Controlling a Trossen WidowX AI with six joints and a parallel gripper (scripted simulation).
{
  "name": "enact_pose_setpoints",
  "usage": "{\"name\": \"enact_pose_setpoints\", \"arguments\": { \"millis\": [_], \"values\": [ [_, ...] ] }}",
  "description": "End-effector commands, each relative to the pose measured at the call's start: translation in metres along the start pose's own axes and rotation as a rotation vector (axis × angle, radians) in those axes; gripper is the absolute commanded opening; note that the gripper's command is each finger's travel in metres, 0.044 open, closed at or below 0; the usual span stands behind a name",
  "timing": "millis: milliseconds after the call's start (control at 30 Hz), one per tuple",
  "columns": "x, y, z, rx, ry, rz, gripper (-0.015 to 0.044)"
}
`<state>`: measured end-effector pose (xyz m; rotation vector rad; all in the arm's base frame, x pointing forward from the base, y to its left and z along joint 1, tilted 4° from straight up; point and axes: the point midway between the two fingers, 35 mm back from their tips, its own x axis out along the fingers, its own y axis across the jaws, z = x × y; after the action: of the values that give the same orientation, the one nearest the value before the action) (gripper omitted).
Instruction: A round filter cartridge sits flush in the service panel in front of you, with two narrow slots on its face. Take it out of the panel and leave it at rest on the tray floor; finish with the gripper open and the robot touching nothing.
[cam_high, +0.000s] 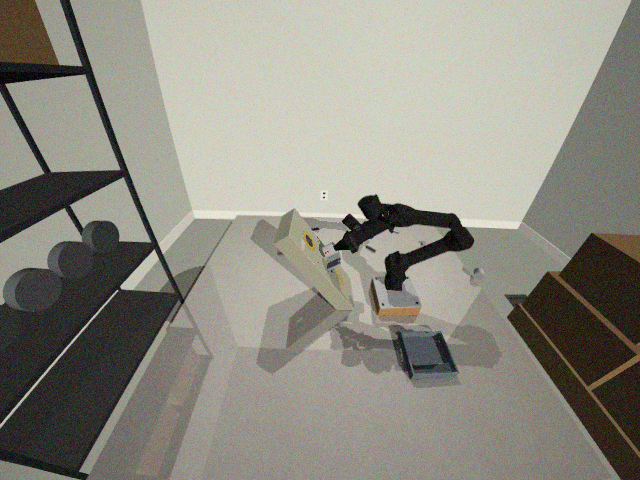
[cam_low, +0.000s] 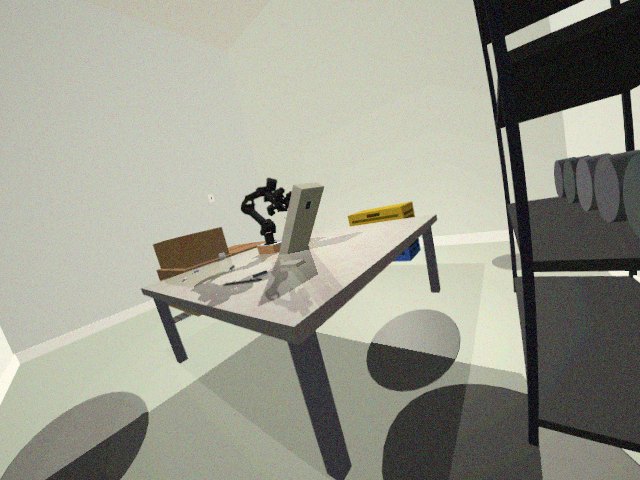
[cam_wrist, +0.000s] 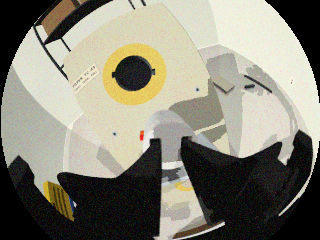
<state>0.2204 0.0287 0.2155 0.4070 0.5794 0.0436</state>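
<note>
Gripper (cam_wrist: 171, 144) fingers are narrow and clamped on the round grey filter cartridge (cam_wrist: 170, 127), which is out of the service panel (cam_wrist: 167, 40). The yellow-ringed socket (cam_wrist: 134, 74) shows dark and empty, up and to the left of the fingers in the wrist view. Step in hand, as I judge it, is setting the cartridge down on the small ledge on the panel, below the socket. Keep the squeeze firm; for the later carry to the tray, back straight off the panel face before swinging, and keep the cartridge level so it doesn't slip. The tray sits on the table on the far side of the arm base (cam_high: 410, 311) from the panel, well apart from the gripper. The swing should pass over or around the base and the arm's own elbow (cam_high: 460, 237). The panel's slanted edge is close beside the wrist, the room above looks open, and the tray walls are low, so lower inside the rim, then let go.
</note>
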Motion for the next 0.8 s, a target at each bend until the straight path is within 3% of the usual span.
{"name": "enact_pose_setpoints", "arguments": {
  "millis": [0, 333, 567, 700, 767],
  "values": [
    [-0.001, 0.001, 0.002, -0.001, -0.004, 0.002, 0.009],
    [0.0, -0.001, -0.003, -0.001, -0.012, 0.01, 0.009],
    [-0.009, 0.028, 0.059, -0.001, -0.015, 0.011, 0.009],
    [-0.009, 0.031, 0.066, -0.001, -0.015, 0.011, 0.009],
    [-0.014, 0.034, 0.071, -0.002, -0.016, 0.012, 0.0143]
  ]
}}
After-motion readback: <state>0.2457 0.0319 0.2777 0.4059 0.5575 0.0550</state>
